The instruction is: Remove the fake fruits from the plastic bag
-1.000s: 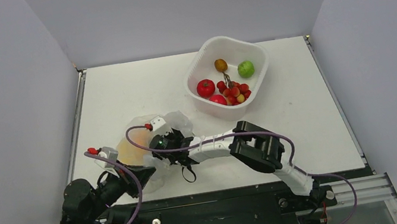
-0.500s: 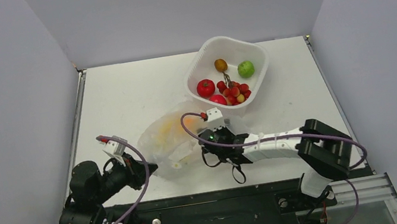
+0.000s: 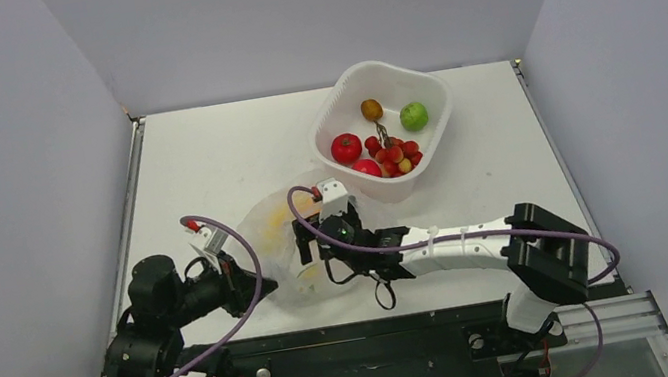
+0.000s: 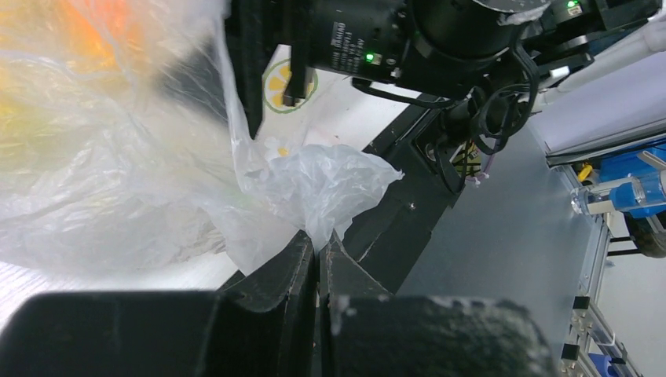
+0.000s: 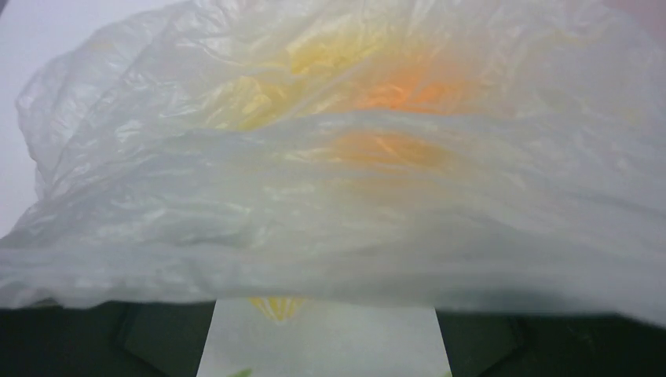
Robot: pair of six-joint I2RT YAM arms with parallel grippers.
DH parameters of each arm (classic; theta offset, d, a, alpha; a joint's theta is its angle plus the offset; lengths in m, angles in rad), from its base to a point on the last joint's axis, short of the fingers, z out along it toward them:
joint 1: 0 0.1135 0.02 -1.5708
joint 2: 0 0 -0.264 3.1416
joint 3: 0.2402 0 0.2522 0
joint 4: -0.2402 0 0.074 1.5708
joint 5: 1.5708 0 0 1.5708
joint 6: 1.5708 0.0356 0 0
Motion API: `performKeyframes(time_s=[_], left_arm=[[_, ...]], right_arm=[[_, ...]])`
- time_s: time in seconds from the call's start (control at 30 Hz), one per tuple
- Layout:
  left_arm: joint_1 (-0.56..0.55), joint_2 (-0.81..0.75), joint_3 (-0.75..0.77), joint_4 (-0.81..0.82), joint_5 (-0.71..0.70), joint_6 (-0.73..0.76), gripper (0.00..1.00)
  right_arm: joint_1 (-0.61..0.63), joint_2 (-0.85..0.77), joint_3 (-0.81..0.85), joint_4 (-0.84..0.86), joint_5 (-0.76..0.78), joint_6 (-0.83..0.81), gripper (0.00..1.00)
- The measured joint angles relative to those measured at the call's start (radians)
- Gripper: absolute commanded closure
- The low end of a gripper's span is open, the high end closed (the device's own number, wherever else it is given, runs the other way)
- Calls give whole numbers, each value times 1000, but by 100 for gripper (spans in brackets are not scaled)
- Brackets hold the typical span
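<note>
– Black plastic, nearest lot: what is it?
– Left gripper, at the near left of the table; fingers together, pinching a crumpled fold of the bag; the fold bunches up just past the tips.
– Next item along?
– Right gripper, arm stretched in from the right, near the left one; fingers apart, tips at the bag; in its own wrist view, film printed with a lemon slice shows between them; whether they press on that film, cannot tell.
– The bag itself?
– Thin, whitish, translucent, crinkled; lying on the table near the front edge, one end in the left gripper, the right gripper over it; a yellow fruit and an orange one show through the film, inside.
– Farther back?
– White square tub, toward the far right of the table, apart from the bag; contents: red round fruit; bunch of red grapes beside it; green apple; small brown fruit at the far side.
</note>
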Motion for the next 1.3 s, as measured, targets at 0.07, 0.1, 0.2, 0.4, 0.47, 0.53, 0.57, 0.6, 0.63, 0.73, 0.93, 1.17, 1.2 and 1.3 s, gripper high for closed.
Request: performKeyframes(time_s=[0.07,0.1,0.2,0.4,0.47,0.53,0.57,0.6,0.63,0.73,0.93,1.17,1.2,1.3], left_arm=[[0,0,-4,1,8,-2,100],[0,0,-5,1,12,-2,100],[0,0,-10,4,21,-2,100],[0,7,-11,9,21,-2,100],[0,7,-11,9,21,-2,100],[0,5,-11,10,20,-2,100],[0,5,-11,10,20,-2,100],[0,3,-11,10,20,-2,100],[0,3,-11,11,21,-2,100],[0,3,-11,16,21,-2,100],[1,3,-11,16,22,-2,100],[1,3,-11,17,26,-3,100],[1,3,-11,20,31,-5,100],[1,3,-12,64,84,-40,100]], right_arm=[[-2,41,43,15,-10,16,12],[-3,62,65,18,-14,33,12],[-8,120,121,15,-17,90,12],[-11,199,154,-14,12,207,12],[-11,216,154,-29,35,230,12],[-13,229,154,-32,60,241,12],[-13,235,156,-34,70,245,13],[-13,243,159,-34,80,248,14],[-14,253,163,-34,88,249,14],[-13,271,166,-14,93,246,14],[1,272,166,85,112,206,14],[8,248,110,190,87,127,18],[7,238,94,191,86,117,22],[-7,196,47,183,89,103,28]])
